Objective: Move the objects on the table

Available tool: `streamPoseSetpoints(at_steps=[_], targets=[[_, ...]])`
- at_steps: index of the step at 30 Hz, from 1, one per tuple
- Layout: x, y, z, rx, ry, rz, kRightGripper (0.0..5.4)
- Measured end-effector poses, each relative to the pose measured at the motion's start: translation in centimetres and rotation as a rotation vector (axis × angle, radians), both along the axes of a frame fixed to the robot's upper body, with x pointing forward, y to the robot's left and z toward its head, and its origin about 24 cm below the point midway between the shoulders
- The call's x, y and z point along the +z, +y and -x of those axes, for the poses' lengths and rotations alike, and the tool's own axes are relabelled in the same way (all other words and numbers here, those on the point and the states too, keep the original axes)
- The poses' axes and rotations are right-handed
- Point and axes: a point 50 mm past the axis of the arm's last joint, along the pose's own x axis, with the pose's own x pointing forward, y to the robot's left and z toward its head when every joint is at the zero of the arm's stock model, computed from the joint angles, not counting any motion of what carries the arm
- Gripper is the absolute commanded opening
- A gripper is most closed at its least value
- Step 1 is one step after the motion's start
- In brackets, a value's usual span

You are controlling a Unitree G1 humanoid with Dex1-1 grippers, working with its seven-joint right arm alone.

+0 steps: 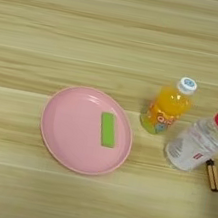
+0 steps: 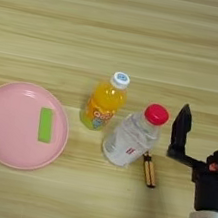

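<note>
Bright-green and flat, the rectangular block is seen lying on a pink plate on the light-wood table. The clear water bottle is stood between an orange juice bottle and the right gripper, apart from it. Only 1 black finger is visible, so the gripper's opening cannot be told.

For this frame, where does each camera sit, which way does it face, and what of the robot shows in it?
Left eye view: head-mounted, looking down on the table; pink plate with green block; no robot body visible.
Right eye view: same head, reaching further right; end effector and forearm at the right edge.
Shared: plate, block, orange juice bottle, water bottle, small brown object.
</note>
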Motion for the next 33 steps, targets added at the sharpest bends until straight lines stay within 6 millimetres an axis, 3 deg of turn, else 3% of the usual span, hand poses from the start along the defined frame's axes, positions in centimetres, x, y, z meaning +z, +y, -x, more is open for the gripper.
streamPoseSetpoints(at_steps=[8,24,33], targets=[[-1.4,-1.0,0.2,-0.021,0.073,-0.01,5.38],[-5.4,-0.6,0.5,0.011,0.253,-0.042,5.38],[-6.0,-0.8,0.6,0.006,0.272,-0.038,5.38]])
